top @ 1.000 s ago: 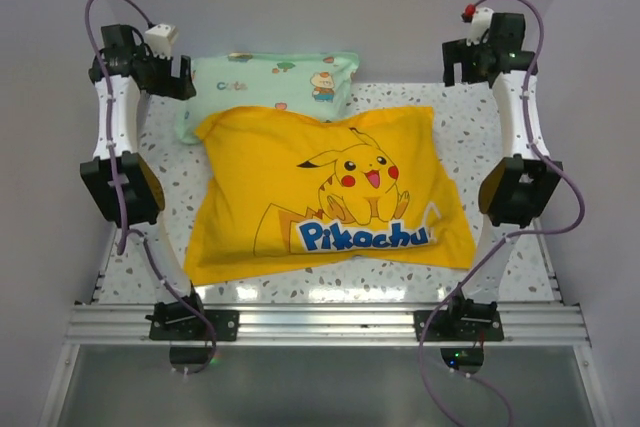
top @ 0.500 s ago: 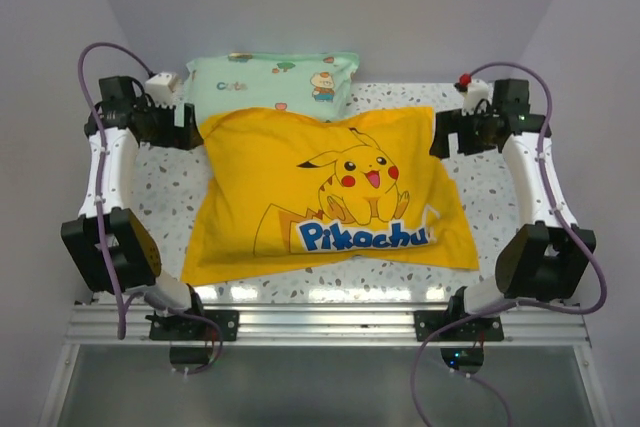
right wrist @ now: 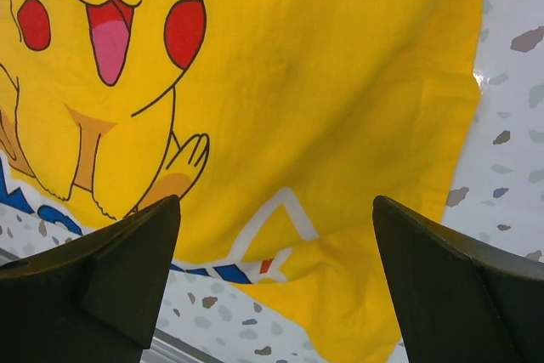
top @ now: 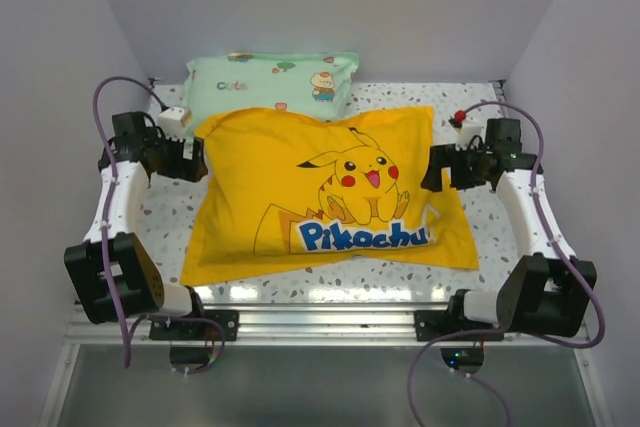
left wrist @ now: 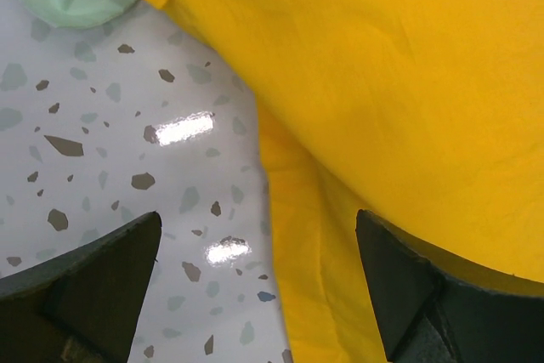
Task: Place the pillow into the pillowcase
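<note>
Two arms, one yellow case, one green pillow, one desk.

Item 1: the pillowcase [top: 330,187], bright yellow, is lying across the middle of the speckled desk [top: 480,117] with its Pikachu picture and blue lettering facing up. It is looking puffed, but what is filling it is not showing in any view. Its far edge is overlapping the near side of the mint-green pillow [top: 270,79], which is lying at the back of the desk.

Item 2: the left arm [top: 118,209] is reaching to the case's left edge, near the far corner. The left jaws are standing wide apart and gripping nothing. They are hanging over the line where yellow cloth meets bare desk, with a green pillow corner showing beyond.

Item 3: the right arm [top: 535,212] is reaching to the case's right edge. The right jaws are also standing wide apart and gripping nothing, over the cloth just right of the picture. Neither pair is touching the cloth.
</note>
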Available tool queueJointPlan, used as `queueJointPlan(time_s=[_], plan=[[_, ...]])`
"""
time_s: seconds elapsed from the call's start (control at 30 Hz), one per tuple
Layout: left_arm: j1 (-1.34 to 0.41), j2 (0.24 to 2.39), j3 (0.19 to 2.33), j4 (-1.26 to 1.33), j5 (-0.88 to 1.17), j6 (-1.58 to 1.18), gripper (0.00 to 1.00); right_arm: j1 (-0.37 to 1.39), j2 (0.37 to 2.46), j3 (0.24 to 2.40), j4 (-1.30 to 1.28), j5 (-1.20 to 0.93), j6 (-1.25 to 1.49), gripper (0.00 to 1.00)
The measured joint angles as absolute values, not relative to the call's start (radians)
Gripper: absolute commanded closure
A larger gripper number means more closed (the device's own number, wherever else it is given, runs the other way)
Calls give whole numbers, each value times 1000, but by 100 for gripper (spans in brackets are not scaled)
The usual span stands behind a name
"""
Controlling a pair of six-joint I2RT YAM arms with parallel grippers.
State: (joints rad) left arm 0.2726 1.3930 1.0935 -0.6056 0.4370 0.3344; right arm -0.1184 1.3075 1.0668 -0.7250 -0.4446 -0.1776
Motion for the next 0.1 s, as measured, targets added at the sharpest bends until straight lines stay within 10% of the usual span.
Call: queueJointPlan(time_s=[0.1], plan=[[273,1380,1089,-582,448,336,0,-118,1305,1065,-713,-447,-173,2]])
